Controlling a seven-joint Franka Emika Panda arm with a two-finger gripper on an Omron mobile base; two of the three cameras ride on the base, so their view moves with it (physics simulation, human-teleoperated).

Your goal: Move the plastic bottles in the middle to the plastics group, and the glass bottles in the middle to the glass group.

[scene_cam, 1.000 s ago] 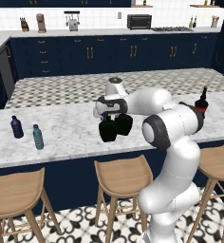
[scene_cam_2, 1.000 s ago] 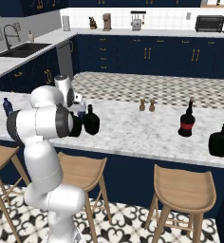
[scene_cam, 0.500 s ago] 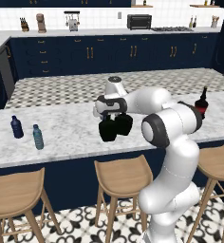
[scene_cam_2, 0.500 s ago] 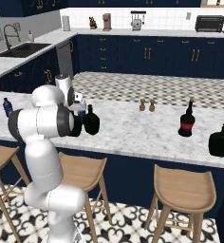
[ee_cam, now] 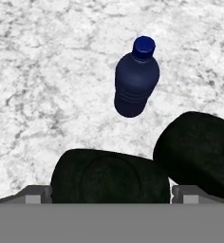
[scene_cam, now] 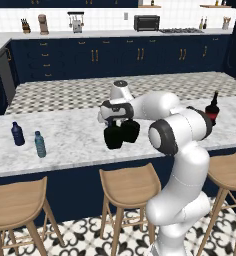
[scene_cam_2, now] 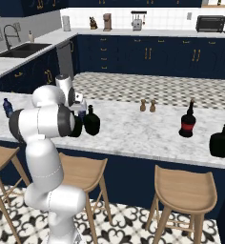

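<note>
Two squat glossy black glass bottles sit mid-counter on the white marble top, touching; our gripper hangs over the nearer one, jaws spread wide, nothing pinched. Small navy-blue plastic bottle stands just beyond them. Red label on the slim-necked dark bottle is too small to read. Navy cabinets and wooden stools around.

I can read no writing from here: the red label on the dark bottle shows as a plain colour patch, with no letters or numbers legible.
</note>
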